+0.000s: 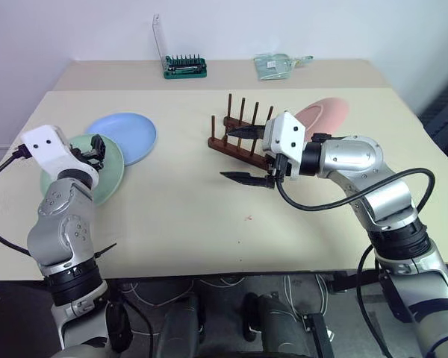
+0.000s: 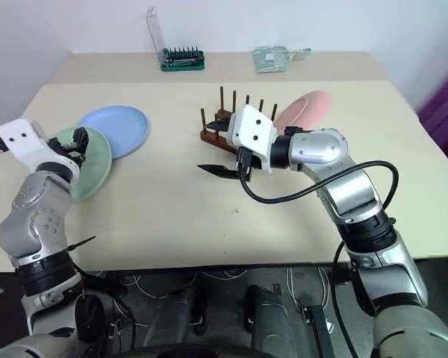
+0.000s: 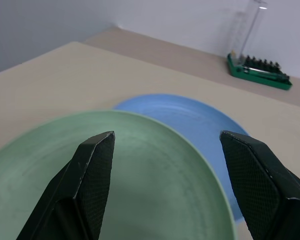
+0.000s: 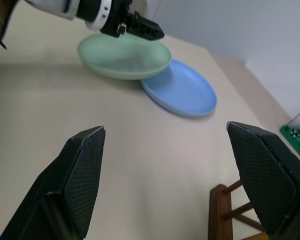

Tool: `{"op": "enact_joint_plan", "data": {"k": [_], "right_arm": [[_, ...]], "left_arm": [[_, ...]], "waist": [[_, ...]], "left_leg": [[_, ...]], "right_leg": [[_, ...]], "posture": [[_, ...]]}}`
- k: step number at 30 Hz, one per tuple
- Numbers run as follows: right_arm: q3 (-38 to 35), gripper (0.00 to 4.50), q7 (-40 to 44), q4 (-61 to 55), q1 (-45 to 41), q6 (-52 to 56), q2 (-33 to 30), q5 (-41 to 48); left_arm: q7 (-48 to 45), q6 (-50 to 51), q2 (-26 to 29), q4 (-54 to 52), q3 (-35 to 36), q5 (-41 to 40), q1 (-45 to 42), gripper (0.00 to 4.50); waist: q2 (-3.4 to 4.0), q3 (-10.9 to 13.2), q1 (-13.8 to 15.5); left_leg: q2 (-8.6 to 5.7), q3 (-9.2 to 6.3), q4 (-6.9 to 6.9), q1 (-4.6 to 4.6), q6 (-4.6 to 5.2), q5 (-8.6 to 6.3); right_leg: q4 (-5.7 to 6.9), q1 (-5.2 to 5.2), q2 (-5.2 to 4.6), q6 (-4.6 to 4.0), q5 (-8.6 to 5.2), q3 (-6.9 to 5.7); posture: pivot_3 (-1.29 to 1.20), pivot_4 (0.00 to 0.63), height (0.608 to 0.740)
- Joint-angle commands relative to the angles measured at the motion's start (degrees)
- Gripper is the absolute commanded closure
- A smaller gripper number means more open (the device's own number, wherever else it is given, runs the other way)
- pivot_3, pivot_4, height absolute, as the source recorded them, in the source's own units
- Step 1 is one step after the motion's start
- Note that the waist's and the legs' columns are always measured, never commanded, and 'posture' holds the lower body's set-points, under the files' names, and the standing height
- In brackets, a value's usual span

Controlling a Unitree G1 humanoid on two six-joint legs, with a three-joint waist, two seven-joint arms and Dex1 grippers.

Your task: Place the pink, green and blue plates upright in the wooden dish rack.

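Hovering, left claw (image 1: 98, 147): we see it released, jaws spread wide and gripping nothing, poised above the green plate (image 1: 108, 179).
Left claw to green plate: in the left wrist view the black fingers (image 3: 90, 175) stand apart, the left one over the plate's inner face and the right one past its rim; we cannot tell whether they touch it.
Green plate: flat on the worktop (image 1: 187, 216) at its left side, its far edge overlapping the blue plate (image 1: 131, 134).
Blue plate: flat, just beyond the green one, partly tucked under its rim.
Right claw (image 1: 248, 155): released too, pointing to the left, one finger up by the pegs and the other lower over bare worktop, with nothing between them.
Right claw to rack: we see the wooden dish rack (image 1: 235, 138) just behind and beside the claw; contact is not clear.
Pink plate (image 1: 325, 113): leaning up at the rack's right end, behind the right wrist, part of it hidden.
Far edge of the worktop: a green bit holder (image 1: 184, 67) and a small clear packet (image 1: 272, 66), well apart from both claws.
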Motion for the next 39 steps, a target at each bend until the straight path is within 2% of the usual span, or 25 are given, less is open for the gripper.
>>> {"op": "enact_joint_plan", "data": {"k": [1,4,8,12,14,16,20,21,28,33,39], "right_arm": [[2.16,0.53,0.81,-1.33,2.74,1.69,-2.85,-3.64],[5.11,0.53,-1.05,-2.83,6.75,4.60,-1.64,-5.47],[5.41,0.53,-7.13,-3.75,8.23,12.30,4.62,-5.24],[4.55,0.53,-11.93,-1.98,8.56,17.42,8.77,-5.61],[3.83,1.08,-15.02,1.27,8.43,19.03,10.72,-6.46],[2.70,1.89,-17.46,4.00,8.27,20.64,12.10,-6.95],[-1.17,4.04,-22.68,9.72,7.26,24.94,15.80,-6.41],[-1.43,4.45,-23.30,10.70,7.07,25.05,16.18,-6.63],[-4.00,4.45,-31.26,19.94,4.53,22.38,17.11,-10.84],[-6.54,4.45,-36.17,26.18,2.47,17.93,16.85,-13.21],[-7.19,4.45,-36.83,28.75,1.75,15.77,16.07,-14.51]], "left_arm": [[-3.49,-1.19,1.96,-2.62,-3.15,-0.92,1.15,1.09],[-8.71,-1.64,3.56,-5.06,-7.43,-1.73,4.26,1.09],[-20.17,-4.23,9.96,-9.71,-14.59,-1.72,11.81,1.09],[-24.83,-4.71,13.52,-11.38,-14.84,-3.42,17.41,1.09],[-26.12,-5.08,14.34,-11.96,-12.07,-5.06,19.76,1.04],[-26.36,-5.32,14.42,-12.46,-9.25,-6.72,21.15,1.04],[-26.16,-5.28,14.23,-12.37,-3.37,-10.07,23.26,1.04],[-25.60,-5.30,14.02,-12.13,-1.37,-10.74,23.77,1.04],[-23.06,-5.92,12.91,-10.10,8.12,-14.31,27.46,1.04],[-20.82,-6.79,10.77,-9.02,9.45,-15.02,29.69,1.04],[-18.65,-8.32,8.42,-7.68,9.80,-15.47,31.09,1.04]], "waist": [[0.00,0.00,-0.01],[-0.05,-0.04,-0.12],[-0.01,-0.01,-1.02],[0.01,-0.03,-1.59],[0.02,-0.03,-1.61],[0.04,-0.01,-1.61],[0.03,-0.02,-1.53],[0.03,-0.01,-1.52],[0.04,-0.03,-1.91],[0.02,-0.04,-1.51],[0.02,-0.04,-1.70]], "left_leg": [[0.00,0.00,0.00,0.00,0.00,0.00],[0.00,0.01,-0.01,0.01,0.00,-0.01],[0.05,0.06,-0.04,-0.01,-0.02,0.00],[0.12,0.04,-0.13,0.03,-0.06,0.00],[0.14,0.03,-0.17,0.03,-0.07,0.00],[0.15,0.03,-0.20,0.02,-0.08,0.00],[0.11,0.04,-0.24,0.00,-0.08,0.00],[0.11,0.04,-0.25,0.00,-0.07,0.00],[0.11,0.04,-0.30,0.03,-0.07,0.01],[0.07,0.04,-0.30,0.03,-0.10,-0.01],[0.08,0.04,-0.32,0.03,-0.12,-0.03]], "right_leg": [[-0.01,0.00,-0.02,-0.01,-0.01,0.00],[-0.03,0.01,-0.03,-0.17,-0.10,0.00],[0.05,-0.13,0.01,-0.21,-0.07,0.05],[0.05,-0.17,-0.02,-0.25,-0.09,0.07],[0.02,-0.18,-0.01,-0.25,-0.10,0.07],[-0.03,-0.18,-0.01,-0.24,-0.11,0.07],[-0.06,-0.19,-0.07,-0.26,-0.10,0.07],[-0.06,-0.20,-0.07,-0.26,-0.10,0.08],[-0.06,-0.19,-0.04,-0.06,-0.22,0.08],[-0.13,-0.14,-0.10,-0.06,-0.22,0.08],[-0.13,-0.15,-0.09,-0.06,-0.23,0.08]], "posture": [[0.00,0.150,0.730],[0.00,0.150,0.730],[0.00,0.150,0.730],[0.00,0.150,0.730],[0.00,0.150,0.730],[0.00,0.150,0.730],[0.00,0.150,0.730],[0.00,0.150,0.730],[0.00,0.150,0.730],[0.00,0.150,0.730],[0.00,0.150,0.730]]}}
